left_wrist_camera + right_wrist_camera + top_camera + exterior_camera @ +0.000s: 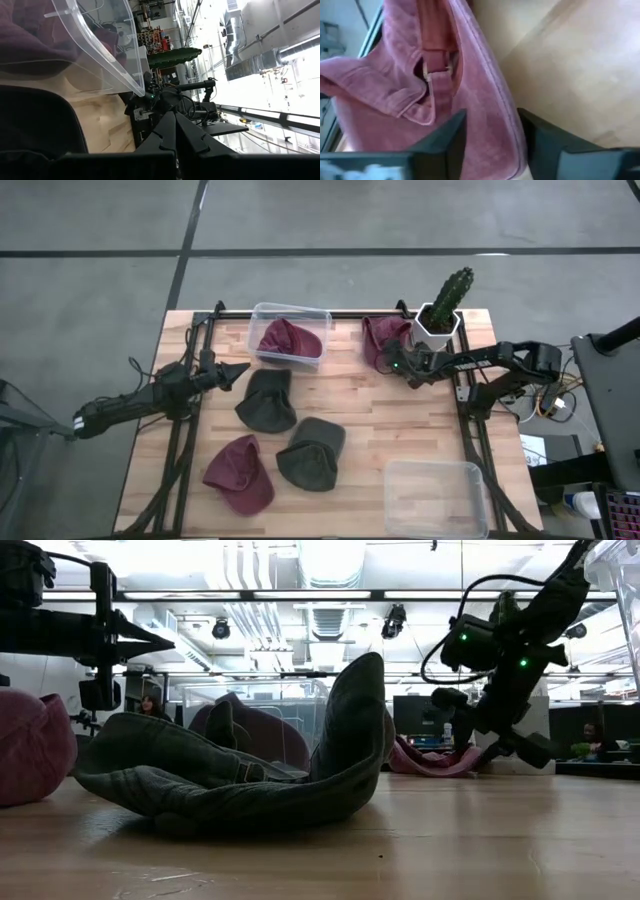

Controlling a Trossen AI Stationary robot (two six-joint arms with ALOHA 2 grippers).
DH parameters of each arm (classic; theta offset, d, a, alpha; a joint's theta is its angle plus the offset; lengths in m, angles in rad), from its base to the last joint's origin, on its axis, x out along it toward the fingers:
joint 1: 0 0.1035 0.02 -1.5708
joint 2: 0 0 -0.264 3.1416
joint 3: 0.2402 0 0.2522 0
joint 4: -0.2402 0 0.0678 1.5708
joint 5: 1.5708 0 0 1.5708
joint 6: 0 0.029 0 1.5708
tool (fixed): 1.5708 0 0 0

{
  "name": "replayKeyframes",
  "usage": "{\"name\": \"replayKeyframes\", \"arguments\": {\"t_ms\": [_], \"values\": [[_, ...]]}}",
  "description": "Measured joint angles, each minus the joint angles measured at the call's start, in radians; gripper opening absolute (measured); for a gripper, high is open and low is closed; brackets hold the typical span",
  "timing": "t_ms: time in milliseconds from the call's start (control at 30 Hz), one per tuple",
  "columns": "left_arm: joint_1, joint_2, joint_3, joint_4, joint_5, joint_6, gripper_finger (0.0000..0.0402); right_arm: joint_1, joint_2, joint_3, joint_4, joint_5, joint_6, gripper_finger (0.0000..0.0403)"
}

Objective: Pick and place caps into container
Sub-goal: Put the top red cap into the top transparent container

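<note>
A maroon cap (380,340) lies on the table at the far right, beside the cactus pot; my right gripper (395,365) slants down onto its near edge. In the right wrist view this cap (445,75) shows its back strap and buckle (437,70), and cloth fills the gap of my right gripper (492,125). Another maroon cap (288,340) lies inside the far clear container (290,307). Two olive caps (268,400) (312,452) and one more maroon cap (240,473) lie on the table's middle. My left gripper (240,370) hovers shut at the left, touching nothing. My right gripper has the maroon cap's back rim (495,100), beside the strap opening, between its two fingers (457,135). The fingers slant down from the table's right side. The cap lies on the table, slack.
An empty clear container (435,465) stands at the near right. A green cactus (447,300) in a white pot stands right behind the held cap. Bare wood lies between the caps and the right arm. In the low view an olive cap (250,770) fills the foreground.
</note>
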Motion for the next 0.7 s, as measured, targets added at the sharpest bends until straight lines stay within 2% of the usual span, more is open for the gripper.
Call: {"name": "replayKeyframes", "arguments": {"t_ms": [167, 200, 367, 700], "values": [[0.000, 0.000, 0.000, 0.000, 0.000, -0.002, 0.0000, -0.004, -0.010, 0.001, 0.068, -0.044, -0.134, 0.0032], [0.000, 0.000, 0.000, 0.000, 0.000, -0.002, 0.0000, -0.005, -0.014, 0.002, 0.087, -0.045, -0.158, 0.0022], [0.000, 0.000, 0.000, 0.000, 0.000, -0.002, 0.0000, -0.005, -0.057, 0.006, 0.146, -0.048, -0.242, 0.0013], [0.000, 0.000, 0.000, -0.001, 0.000, -0.013, 0.0000, -0.004, -0.204, 0.108, 0.130, -0.048, -0.525, 0.0011]]}}
